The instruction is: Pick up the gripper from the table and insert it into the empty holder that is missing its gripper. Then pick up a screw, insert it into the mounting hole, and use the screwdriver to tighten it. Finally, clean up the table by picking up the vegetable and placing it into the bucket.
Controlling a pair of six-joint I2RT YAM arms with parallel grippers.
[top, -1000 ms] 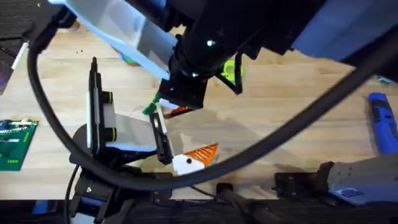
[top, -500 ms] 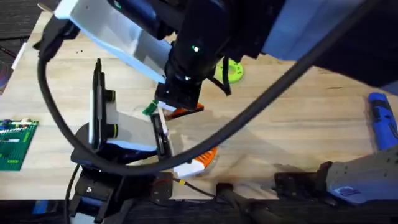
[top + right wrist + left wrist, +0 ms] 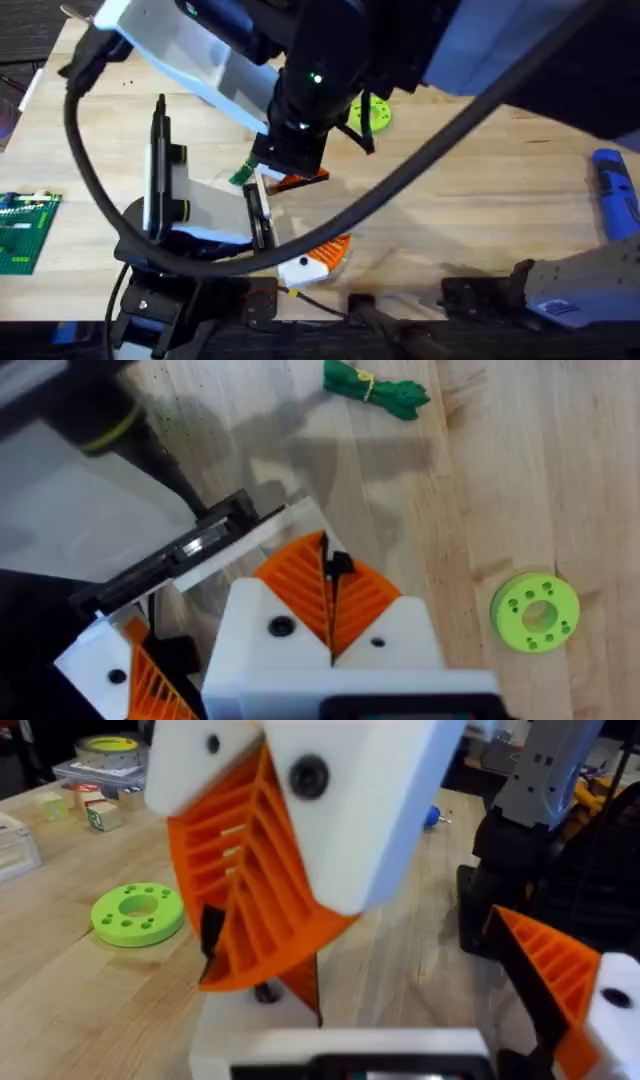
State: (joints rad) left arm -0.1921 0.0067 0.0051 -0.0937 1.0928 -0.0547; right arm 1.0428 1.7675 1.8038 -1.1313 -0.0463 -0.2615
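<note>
Surface: pale wooden table [image 3: 470, 200], with the base and cables of both arms along its near edge.

Right gripper [image 3: 330, 560]: reaches across the middle. White mounts, orange ribbed pads [image 3: 365, 600] pressed flat together. A small black piece [image 3: 342, 565] is pinched at the very tips; what it is cannot be told. The tips stand directly over the holder.

Left gripper [image 3: 285, 238]: spread wide and holding nothing. One finger is a white mount with an orange tip [image 3: 322, 256], well to the side of the right gripper's tips.

Holder [image 3: 262, 525]: the left arm's other finger, a plain white plate with a black edge and an orange tip, just under the right gripper's pads. In the left wrist view a thin orange edge below the pads meets its white face; that is the tip, mostly hidden.

Vegetable [image 3: 375, 390]: slim, green and leafy, tied with a yellow band. It lies flat just beyond the right gripper's tips, apart from them.

Green disc [image 3: 535, 610]: flat, with holes, off to the side of the right gripper.

Screwdriver [image 3: 615, 195]: blue, far off at the table's right edge.

Green studded board [image 3: 22, 230]: at the left edge.
</note>
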